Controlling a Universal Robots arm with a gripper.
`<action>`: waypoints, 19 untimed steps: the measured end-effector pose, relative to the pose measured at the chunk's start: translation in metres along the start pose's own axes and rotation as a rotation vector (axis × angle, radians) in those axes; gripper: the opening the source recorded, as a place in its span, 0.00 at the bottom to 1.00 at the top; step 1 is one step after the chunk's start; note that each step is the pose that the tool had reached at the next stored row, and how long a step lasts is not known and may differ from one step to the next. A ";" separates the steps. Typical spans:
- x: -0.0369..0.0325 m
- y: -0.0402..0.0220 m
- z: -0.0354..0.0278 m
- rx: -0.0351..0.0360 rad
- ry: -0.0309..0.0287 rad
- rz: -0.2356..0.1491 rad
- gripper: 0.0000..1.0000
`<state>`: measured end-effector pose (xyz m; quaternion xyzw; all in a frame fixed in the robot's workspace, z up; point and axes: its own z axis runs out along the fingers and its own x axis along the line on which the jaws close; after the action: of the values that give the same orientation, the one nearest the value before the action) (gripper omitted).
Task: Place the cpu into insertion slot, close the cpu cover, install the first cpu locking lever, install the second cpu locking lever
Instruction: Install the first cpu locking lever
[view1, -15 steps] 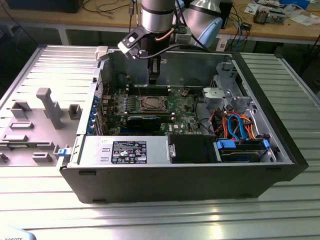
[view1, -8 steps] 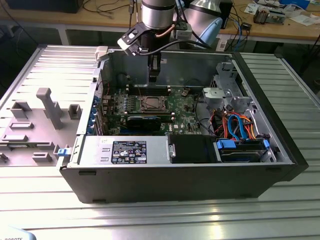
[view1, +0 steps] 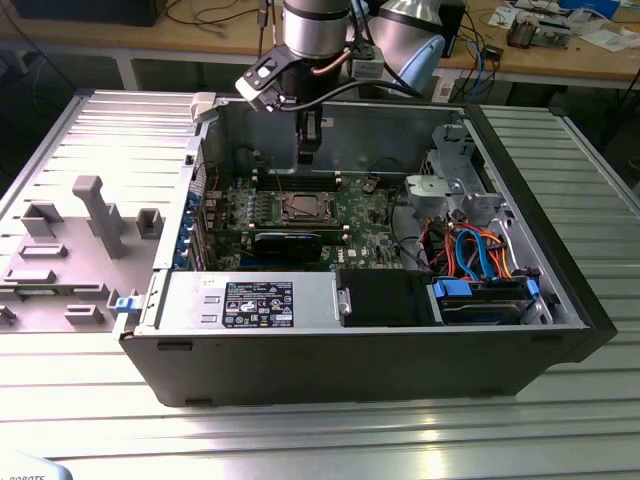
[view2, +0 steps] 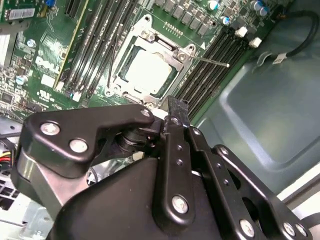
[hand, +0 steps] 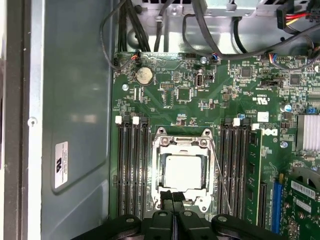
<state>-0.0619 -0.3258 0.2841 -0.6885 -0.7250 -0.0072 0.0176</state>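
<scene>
The cpu (hand: 183, 171) sits in the insertion slot (hand: 206, 201) under the cpu cover (hand: 161, 165). The claw (hand: 173, 198), tips together and empty, hovers over the slot's edge. A slip off the thin locking lever (hand: 220, 172) may gouge the memory slots (hand: 131, 170) beside the slot.

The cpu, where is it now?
In the first wrist view the cpu sits in the insertion slot, framed by the cpu cover, between the memory slots.

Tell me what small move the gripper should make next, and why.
Probably slide sideways to the wire lever and push it down. The cpu already sits under the closed cpu cover, but that lever angles away from the socket, seemingly unlatched, while the shut gripper hovers by the socket's edge.
</scene>
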 end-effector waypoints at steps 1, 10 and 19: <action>-0.0001 0.0000 0.0000 0.0004 -0.0001 -0.011 0.11; -0.0006 0.0000 0.0000 0.0046 -0.0017 -0.131 0.11; -0.0015 -0.0030 0.0000 0.0061 -0.0024 -0.177 0.11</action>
<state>-0.0648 -0.3274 0.2841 -0.6215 -0.7832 -0.0057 0.0181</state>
